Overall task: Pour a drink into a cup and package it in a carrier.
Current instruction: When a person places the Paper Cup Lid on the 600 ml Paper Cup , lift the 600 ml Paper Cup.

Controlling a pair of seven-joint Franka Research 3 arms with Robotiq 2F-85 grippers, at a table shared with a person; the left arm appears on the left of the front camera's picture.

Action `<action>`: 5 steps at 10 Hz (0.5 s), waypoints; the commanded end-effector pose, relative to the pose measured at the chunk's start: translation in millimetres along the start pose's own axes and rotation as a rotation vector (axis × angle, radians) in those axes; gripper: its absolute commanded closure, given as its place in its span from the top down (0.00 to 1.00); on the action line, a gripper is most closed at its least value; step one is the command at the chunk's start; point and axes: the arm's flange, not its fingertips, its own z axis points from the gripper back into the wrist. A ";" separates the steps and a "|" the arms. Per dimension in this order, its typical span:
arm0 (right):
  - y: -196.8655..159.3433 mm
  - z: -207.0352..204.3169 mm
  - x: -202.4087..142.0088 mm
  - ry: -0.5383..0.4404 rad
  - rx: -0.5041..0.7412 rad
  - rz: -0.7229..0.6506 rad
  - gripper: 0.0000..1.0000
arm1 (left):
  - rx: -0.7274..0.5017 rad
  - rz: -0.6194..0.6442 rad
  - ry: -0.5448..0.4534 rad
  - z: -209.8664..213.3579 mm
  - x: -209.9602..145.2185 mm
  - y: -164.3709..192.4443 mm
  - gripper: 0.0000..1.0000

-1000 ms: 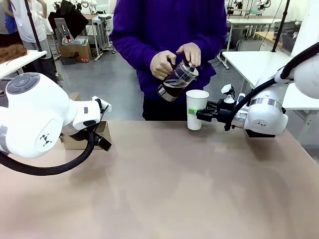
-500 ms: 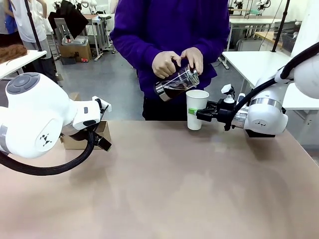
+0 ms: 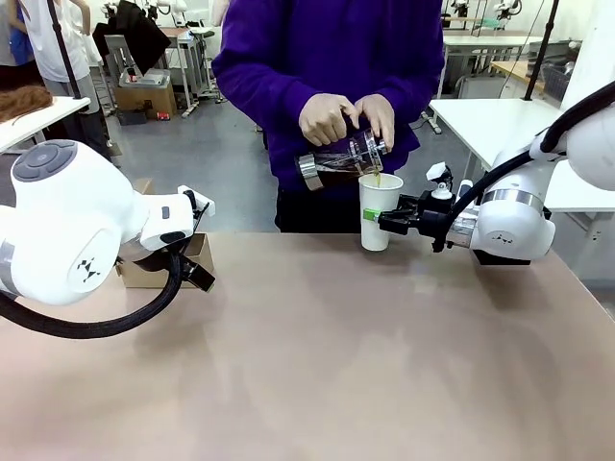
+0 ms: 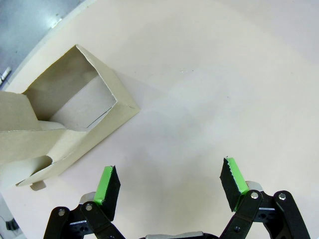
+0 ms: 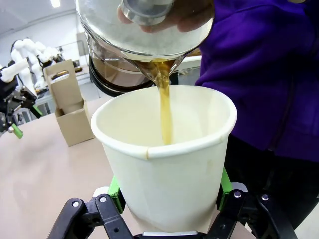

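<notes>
Table [image 3: 336,365]: shared, person at far side.
Carrier [image 4: 65,124]: on table at robot's left, near left gripper [image 4: 172,181]; that gripper's jaws are spread and hold nothing.
Glass pitcher [image 3: 336,165]: tipped in person's hands [image 3: 327,120], spout over cup rim.
Cup [image 5: 167,164]: upright, right of centre, pinched at lower wall by right gripper [image 3: 377,219].
Drink [image 5: 165,109]: thin brown stream entering cup; fill level hidden.
Judgement: pour under way. Carrier lies well apart from cup, toward robot's left. Right arm has cup; left arm nearer carrier.

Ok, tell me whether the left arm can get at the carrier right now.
Probably yes. The left end effector hangs open over the table, with the cardboard carrier close beside it and nothing between them.
</notes>
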 end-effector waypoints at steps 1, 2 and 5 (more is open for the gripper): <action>1.3 -2.0 1.4 -0.011 -0.006 0.000 0.80 | -0.001 0.001 -0.001 0.4 -0.1 0.4 1.00; 1.3 -2.0 1.4 -0.011 -0.006 0.000 0.80 | -0.001 0.001 -0.001 0.4 -0.1 0.4 1.00; 1.3 -2.0 1.4 -0.011 -0.006 0.000 0.80 | -0.001 0.001 -0.001 0.4 -0.1 0.4 1.00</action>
